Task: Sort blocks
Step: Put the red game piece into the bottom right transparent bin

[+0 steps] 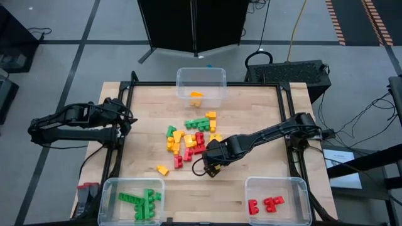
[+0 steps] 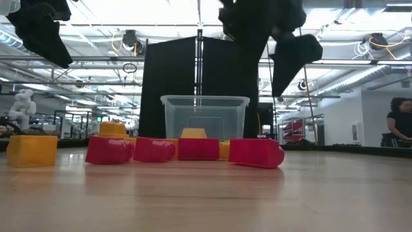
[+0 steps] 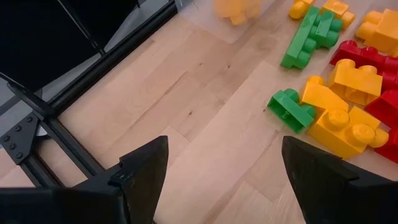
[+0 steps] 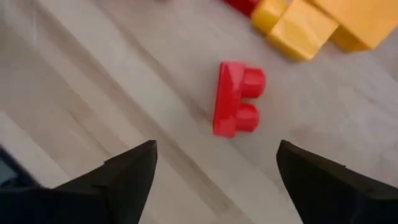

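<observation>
A pile of green, red and yellow-orange blocks (image 1: 191, 135) lies on the middle of the table. My right gripper (image 1: 210, 168) hovers open at the pile's near edge. In the right wrist view its fingers (image 4: 214, 180) stand apart, short of a red two-stud block (image 4: 236, 99) that lies alone on the wood, and they touch nothing. My left gripper (image 1: 127, 120) is open and empty above the table's left side. In the left wrist view (image 3: 224, 180) it faces the pile, with a green block (image 3: 292, 111) nearest.
A clear bin (image 1: 201, 85) at the far edge holds a yellow-orange block. A bin (image 1: 132, 199) at the near left holds green blocks, and a bin (image 1: 276, 201) at the near right holds red ones. One yellow block (image 1: 162, 169) lies apart, near-left of the pile.
</observation>
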